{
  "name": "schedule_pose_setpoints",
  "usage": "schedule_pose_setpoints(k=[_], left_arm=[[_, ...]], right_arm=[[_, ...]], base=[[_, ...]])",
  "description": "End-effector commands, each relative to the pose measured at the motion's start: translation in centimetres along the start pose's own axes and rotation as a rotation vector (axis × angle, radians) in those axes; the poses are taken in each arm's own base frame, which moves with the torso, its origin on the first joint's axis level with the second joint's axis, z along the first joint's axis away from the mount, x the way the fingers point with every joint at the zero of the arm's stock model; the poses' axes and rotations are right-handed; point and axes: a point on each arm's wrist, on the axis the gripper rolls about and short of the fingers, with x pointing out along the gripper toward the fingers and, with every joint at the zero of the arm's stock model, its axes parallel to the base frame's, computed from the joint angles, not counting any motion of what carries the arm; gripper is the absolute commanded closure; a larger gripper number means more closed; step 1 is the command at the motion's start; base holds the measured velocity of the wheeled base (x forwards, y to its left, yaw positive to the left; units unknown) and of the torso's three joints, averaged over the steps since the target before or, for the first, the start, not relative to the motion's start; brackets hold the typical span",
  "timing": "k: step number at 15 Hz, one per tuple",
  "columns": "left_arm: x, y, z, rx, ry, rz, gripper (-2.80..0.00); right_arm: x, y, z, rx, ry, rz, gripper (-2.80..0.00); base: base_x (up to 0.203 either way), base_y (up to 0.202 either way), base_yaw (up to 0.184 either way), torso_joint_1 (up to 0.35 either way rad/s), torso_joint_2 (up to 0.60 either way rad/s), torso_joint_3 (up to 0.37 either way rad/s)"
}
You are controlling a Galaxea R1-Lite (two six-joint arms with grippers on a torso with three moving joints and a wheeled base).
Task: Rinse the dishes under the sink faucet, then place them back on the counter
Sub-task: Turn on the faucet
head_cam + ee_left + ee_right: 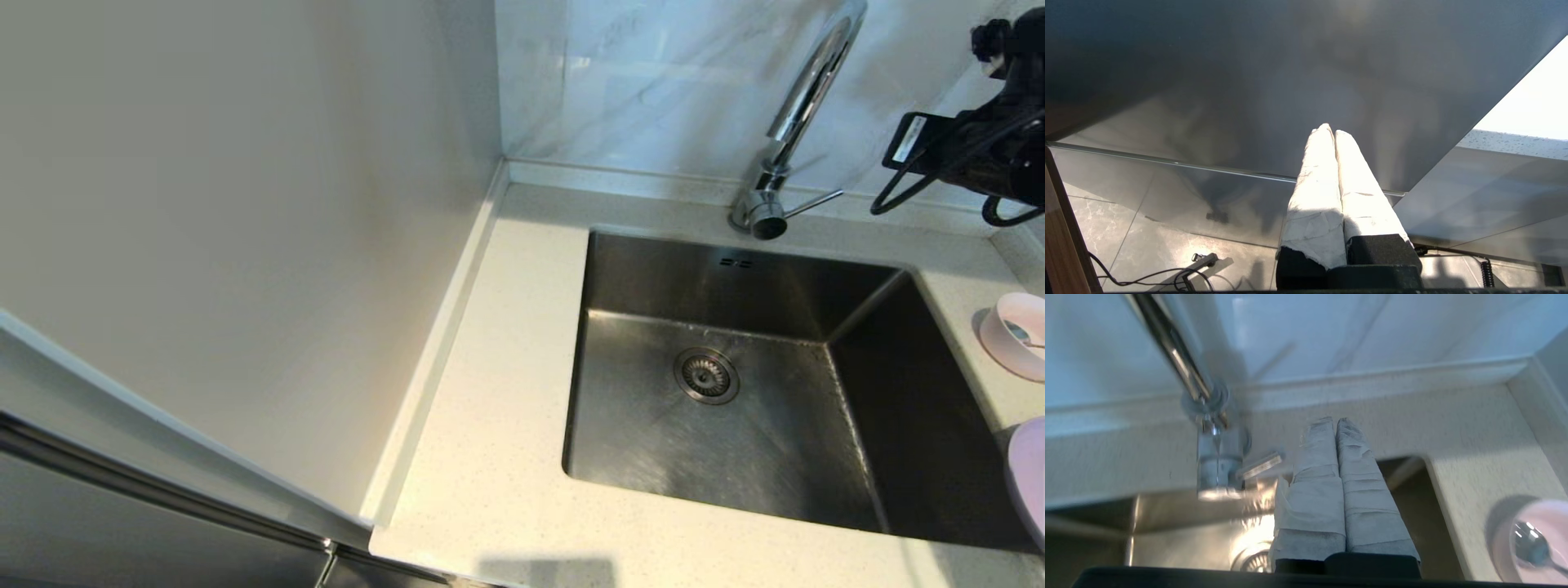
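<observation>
Counting one bowl (1016,335), seemingly one plate (1030,478).

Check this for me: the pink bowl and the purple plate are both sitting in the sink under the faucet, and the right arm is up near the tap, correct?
Not quite. The sink holds no dishes; the head view shows the pink bowl and the purple plate on the counter, to the sink's right. The rest holds: the right gripper is up by the faucet.
</observation>
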Motion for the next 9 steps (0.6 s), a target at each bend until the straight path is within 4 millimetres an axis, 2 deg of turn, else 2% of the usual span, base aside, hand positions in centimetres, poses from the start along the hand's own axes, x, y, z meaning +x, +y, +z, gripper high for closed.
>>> schedule_pose_setpoints(k=[1,4,9], left_arm=[[0.0,0.0,0.0,0.000,0.000,0.001,0.00],[0.0,0.0,0.0,0.000,0.000,0.001,0.00],[0.0,0.0,0.0,0.000,0.000,-0.001,0.00]], right_arm=[[2.2,0.7,-1.1,-0.002,0.014,-0.006,0.00],[3.4,1.3,-2.4,0.044,0.051,-0.007,0.00],[5.4,1.9,-3.1,0.132,0.067,-0.015,0.00]], base=[[0.000,0.000,0.000,0.000,0.00,0.000],[0.000,0.000,0.000,0.000,0.00,0.000],[0.000,0.000,0.000,0.000,0.00,0.000]])
